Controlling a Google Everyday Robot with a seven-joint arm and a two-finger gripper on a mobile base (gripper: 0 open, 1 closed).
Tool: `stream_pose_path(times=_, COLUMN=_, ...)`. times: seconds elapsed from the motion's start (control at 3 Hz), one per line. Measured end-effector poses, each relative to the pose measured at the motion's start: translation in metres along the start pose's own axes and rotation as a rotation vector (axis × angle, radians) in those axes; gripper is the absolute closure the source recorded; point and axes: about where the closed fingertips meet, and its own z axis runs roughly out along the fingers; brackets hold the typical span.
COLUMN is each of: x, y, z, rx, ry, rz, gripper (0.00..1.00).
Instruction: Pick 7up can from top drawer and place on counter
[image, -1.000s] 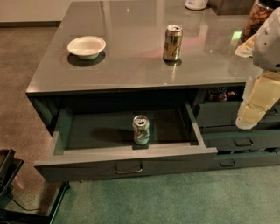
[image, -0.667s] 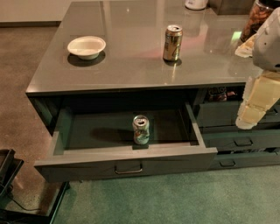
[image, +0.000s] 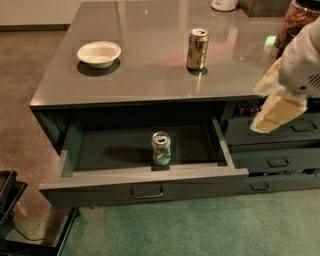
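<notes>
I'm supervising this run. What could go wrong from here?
The 7up can stands upright just behind the front wall of the top drawer, so a low reach might clip that wall or tip the can. The gripper hangs far right, by the narrower drawers. On the counter, the gold can could get knocked during placing.

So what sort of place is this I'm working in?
Probably an office kitchenette or break area: a glossy grey counter, a 7up can in the open top drawer beneath, a gold can and white bowl on top. The end effector hangs at the right, by the narrower drawers.
</notes>
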Motion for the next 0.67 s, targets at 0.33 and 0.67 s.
stream_pose_path(times=0.33, x=-0.010, y=0.004, z=0.047, rx=0.009, ry=-0.067, rz=0.074, gripper=0.66)
stream_pose_path(times=0.67, x=-0.020, y=0.007, z=0.102, rx=0.014, ry=-0.116, rz=0.164, gripper=0.89)
